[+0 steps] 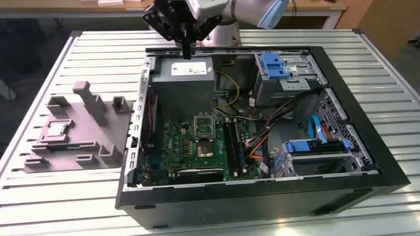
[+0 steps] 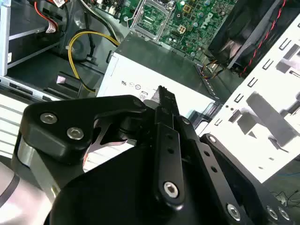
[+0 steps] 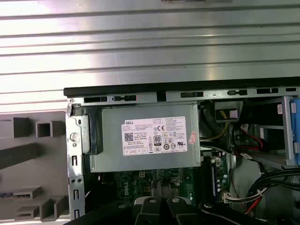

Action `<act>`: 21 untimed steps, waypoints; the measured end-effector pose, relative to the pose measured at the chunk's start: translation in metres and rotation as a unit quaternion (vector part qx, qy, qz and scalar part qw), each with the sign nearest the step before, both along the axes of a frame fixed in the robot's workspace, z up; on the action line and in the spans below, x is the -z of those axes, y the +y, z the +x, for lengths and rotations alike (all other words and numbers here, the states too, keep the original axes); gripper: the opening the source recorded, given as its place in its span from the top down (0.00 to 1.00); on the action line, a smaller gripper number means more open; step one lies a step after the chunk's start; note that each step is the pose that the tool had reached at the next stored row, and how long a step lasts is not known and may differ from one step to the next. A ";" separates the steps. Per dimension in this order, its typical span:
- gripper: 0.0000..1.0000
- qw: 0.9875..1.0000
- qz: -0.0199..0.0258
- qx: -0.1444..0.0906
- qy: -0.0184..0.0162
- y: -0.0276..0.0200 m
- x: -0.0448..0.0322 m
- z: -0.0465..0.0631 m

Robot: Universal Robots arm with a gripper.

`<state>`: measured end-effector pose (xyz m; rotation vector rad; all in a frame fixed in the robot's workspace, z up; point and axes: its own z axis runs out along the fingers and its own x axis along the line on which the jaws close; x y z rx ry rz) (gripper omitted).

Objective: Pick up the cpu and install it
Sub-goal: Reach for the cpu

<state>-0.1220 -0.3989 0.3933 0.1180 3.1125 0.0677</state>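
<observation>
The cpu (image 1: 56,129), a small pale silvery square, lies flat in a recess of the grey plastic tray (image 1: 85,147) on the table, at the exterior view's left of the open computer case. My gripper (image 1: 189,53) hangs well away from it, above the back edge of the case and over the grey power-supply box (image 1: 187,73). Its black fingers (image 2: 165,101) are shut together with nothing between them. The black socket (image 1: 205,148) with its metal frame sits on the green motherboard, and it also shows in the second wrist view as the socket (image 2: 152,16).
The open black case (image 1: 367,142) holds drive bays with blue latches (image 1: 272,66), loose cables (image 1: 226,91) and memory slots beside the socket. The tray's upright blocks (image 1: 88,101) stand close to the cpu. The slatted metal table (image 1: 78,54) surrounds the case.
</observation>
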 end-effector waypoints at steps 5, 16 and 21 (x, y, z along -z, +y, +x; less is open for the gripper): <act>0.89 1.000 0.000 0.000 0.000 0.0000 0.0000 0.000; 0.89 1.000 0.000 0.000 0.000 0.0000 0.0023 -0.007; 0.89 1.000 0.000 0.000 0.000 0.0000 0.0023 -0.008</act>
